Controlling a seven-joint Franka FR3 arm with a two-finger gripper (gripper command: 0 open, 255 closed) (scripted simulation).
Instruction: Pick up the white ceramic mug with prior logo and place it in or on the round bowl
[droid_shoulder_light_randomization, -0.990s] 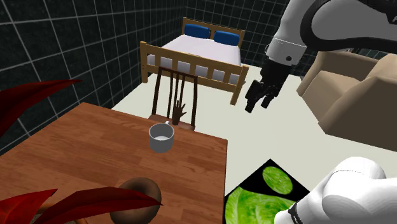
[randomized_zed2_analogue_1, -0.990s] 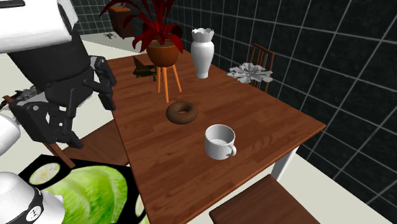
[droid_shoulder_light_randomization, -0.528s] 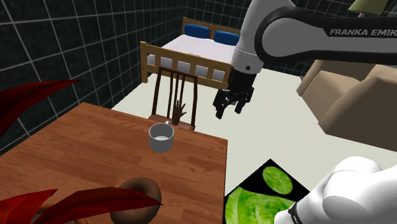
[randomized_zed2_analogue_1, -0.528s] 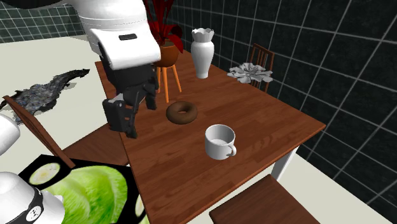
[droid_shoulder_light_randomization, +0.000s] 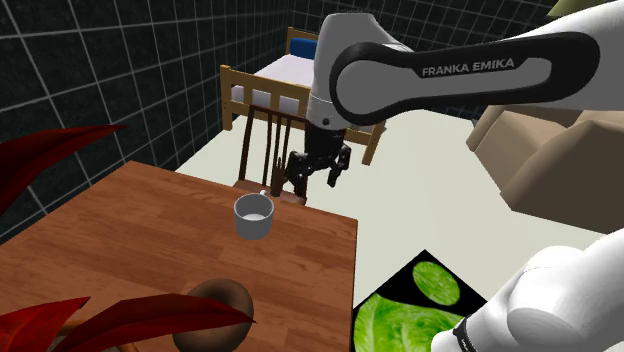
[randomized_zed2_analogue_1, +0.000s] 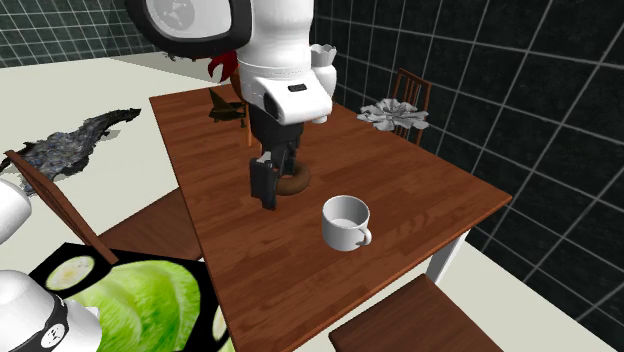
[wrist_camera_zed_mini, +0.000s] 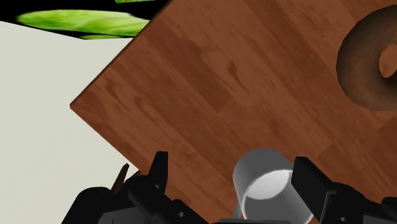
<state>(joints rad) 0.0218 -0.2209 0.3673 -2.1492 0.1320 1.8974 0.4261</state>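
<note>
A white mug (droid_shoulder_light_randomization: 254, 215) stands upright on the brown wooden table (droid_shoulder_light_randomization: 140, 230), near its corner. My black gripper (droid_shoulder_light_randomization: 314, 182) hangs open above the table edge, just to the shoulder view's right of the mug and not touching it. In the wrist view the mug (wrist_camera_zed_mini: 267, 191) sits low between the spread fingers (wrist_camera_zed_mini: 157, 173), close to the hand. The round brown bowl (wrist_camera_zed_mini: 368, 63) lies farther along the table. From the second exterior view the gripper (randomized_zed2_analogue_1: 270, 195) hovers in front of the bowl (randomized_zed2_analogue_1: 298, 180), with the mug (randomized_zed2_analogue_1: 346, 221) to the right.
A wooden chair (droid_shoulder_light_randomization: 275, 150) stands at the table's far edge, with a bed (droid_shoulder_light_randomization: 305, 85) and a beige armchair (droid_shoulder_light_randomization: 560, 140) beyond. A white vase (randomized_zed2_analogue_1: 319, 82) and red plant leaves (droid_shoulder_light_randomization: 60, 150) share the table, with a grey flower-like object beyond its edge. The stand's green-patterned top (droid_shoulder_light_randomization: 410, 300) is nearby.
The arm has swung from over the floor beside the table toward the mug and come lower. The fingers stayed open; the mug and bowl have not moved.
</note>
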